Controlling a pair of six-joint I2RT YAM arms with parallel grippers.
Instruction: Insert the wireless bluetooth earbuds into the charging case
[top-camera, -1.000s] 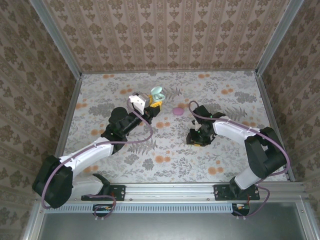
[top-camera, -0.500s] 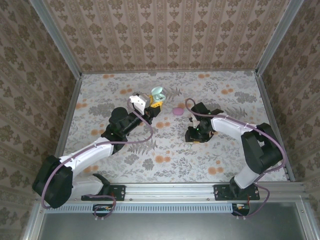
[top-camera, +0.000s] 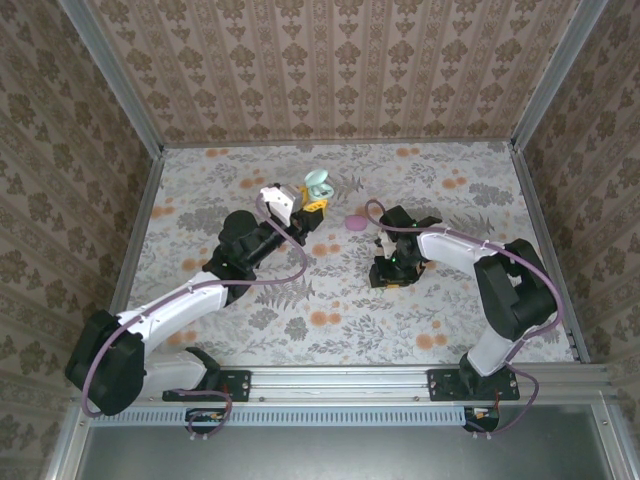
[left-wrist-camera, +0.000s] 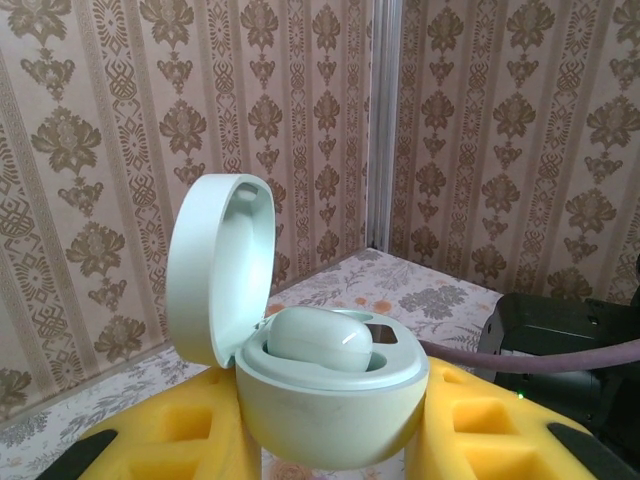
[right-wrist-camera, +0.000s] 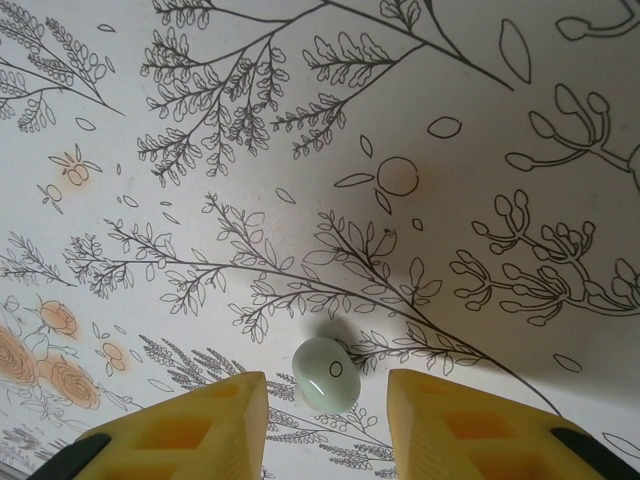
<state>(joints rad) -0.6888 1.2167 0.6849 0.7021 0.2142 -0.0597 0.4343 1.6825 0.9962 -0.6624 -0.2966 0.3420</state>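
Since the earlier frame, the right arm's forearm has been swung inward and the right gripper (top-camera: 390, 272) has been shifted slightly to the left, while the left arm has barely been displaced.

At the left, the left gripper (top-camera: 312, 205) is raised above the table surface (top-camera: 470, 200), and its yellow fingers (left-wrist-camera: 190, 440) are clamped on both sides of the charging case (left-wrist-camera: 330, 410). The case is seen to be pale green, held upright with its lid hinged open, and one seated earbud (left-wrist-camera: 320, 338) is lodged in it. A small pink rounded object (top-camera: 353, 222) is laid on the table between the two grippers.

At the right, the right gripper is lowered close to the surface with its fingers apart; a loose earbud (right-wrist-camera: 325, 373) is lying between the fingertips, unclamped.

The surface is covered with a pale floral print. The enclosure is lined with damask-patterned walls (top-camera: 330, 70) and framed by aluminium posts (top-camera: 110, 70).
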